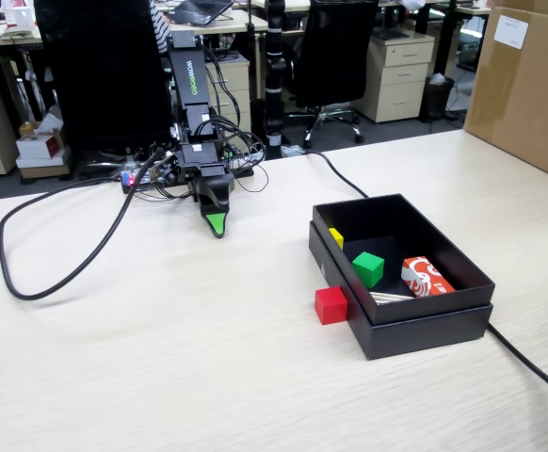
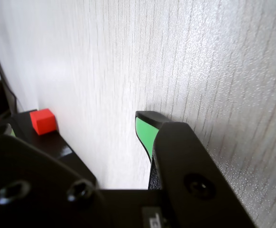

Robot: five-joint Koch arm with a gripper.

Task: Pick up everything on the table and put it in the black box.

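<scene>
Red cube sits on the table, touching the black box at its near-left wall. Inside the box: green cube, yellow cube, red-and-white packet. Gripper far left, tip down near the tabletop, holding nothing; jaw gap can't be told.

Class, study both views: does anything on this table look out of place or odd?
Yes. One red cube sits on the table, outside the black box, right against its outer wall, while the green cube lies inside. Nothing looks spilled or damaged.
</scene>
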